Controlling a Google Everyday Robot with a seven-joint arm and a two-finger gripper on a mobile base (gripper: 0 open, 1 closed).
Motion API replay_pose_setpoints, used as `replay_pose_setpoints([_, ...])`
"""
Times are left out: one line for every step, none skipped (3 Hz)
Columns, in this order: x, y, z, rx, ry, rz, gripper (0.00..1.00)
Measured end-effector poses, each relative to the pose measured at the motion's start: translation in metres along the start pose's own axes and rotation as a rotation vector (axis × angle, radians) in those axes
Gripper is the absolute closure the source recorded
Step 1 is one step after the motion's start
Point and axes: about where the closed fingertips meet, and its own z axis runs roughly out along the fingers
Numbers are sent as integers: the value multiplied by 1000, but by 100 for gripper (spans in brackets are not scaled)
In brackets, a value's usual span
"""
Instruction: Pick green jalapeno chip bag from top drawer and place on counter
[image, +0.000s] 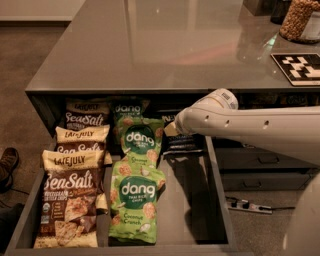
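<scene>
Hand (171, 130) at the tip of a white arm (250, 127) is inside the open drawer (220, 200), which is pulled out below the counter's (150, 45) front edge. Whether the hand is open or closed cannot be told. It sits at the upper left of the dark chip bag (181, 144), which lies at the drawer's back, partly under that edge. Left of it, 3 green bags (136, 197) form a column, with brown Sea Salt bags (72, 200) farther left.
</scene>
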Motion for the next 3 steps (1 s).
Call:
replay_pose_setpoints([4, 1, 4, -22, 2, 9, 35])
replay_pose_setpoints([16, 4, 17, -77, 19, 41, 39])
replay_pose_setpoints([28, 9, 34, -147, 59, 59, 38])
